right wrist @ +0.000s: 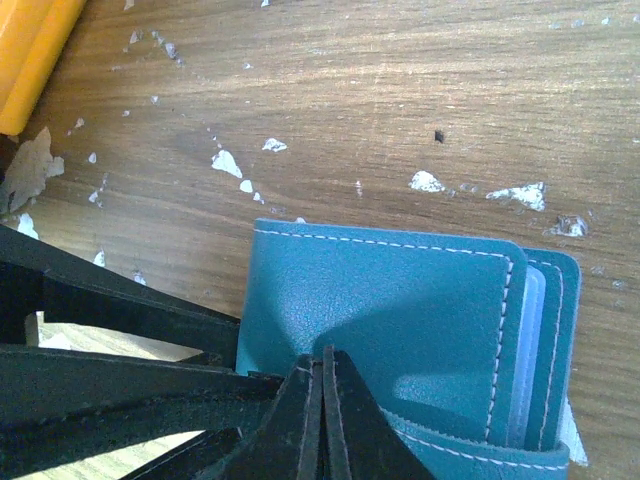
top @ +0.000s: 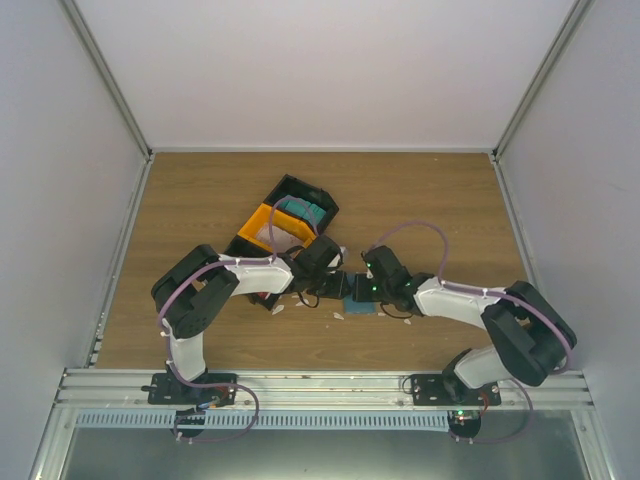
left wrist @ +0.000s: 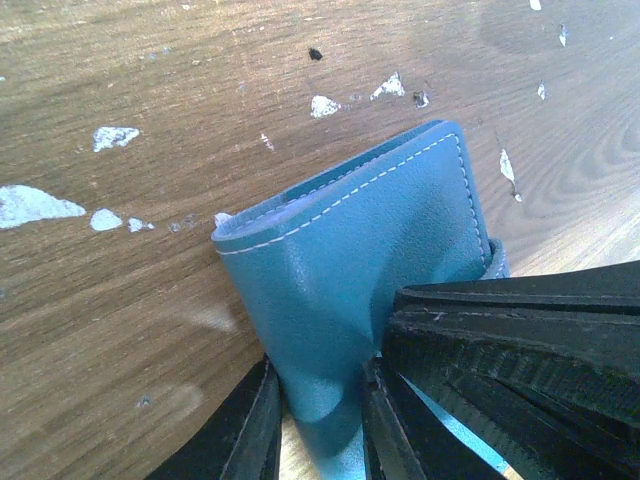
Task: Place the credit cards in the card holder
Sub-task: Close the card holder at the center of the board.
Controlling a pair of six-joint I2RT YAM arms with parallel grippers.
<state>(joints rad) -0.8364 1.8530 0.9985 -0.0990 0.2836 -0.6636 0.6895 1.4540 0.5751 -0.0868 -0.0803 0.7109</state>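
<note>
The slate-blue card holder [top: 358, 306] lies on the wooden table between both grippers. In the left wrist view my left gripper [left wrist: 320, 400] is shut on a raised fold of the card holder [left wrist: 370, 230]. In the right wrist view my right gripper [right wrist: 322, 365] is shut on the near edge of the card holder [right wrist: 400, 300], whose pale inner layers [right wrist: 527, 350] show at its open right side. A stack of teal card holders [top: 301, 211] sits in the far compartment of the bin. Whitish cards [top: 272, 232] lie in the orange compartment.
The black-and-orange bin [top: 262, 215] lies tilted behind the left gripper [top: 340, 285], and its orange corner [right wrist: 30, 50] shows in the right wrist view. Small white scraps [left wrist: 40, 205] dot the wood. The right gripper [top: 362, 288] meets the left one. Grey walls enclose the table.
</note>
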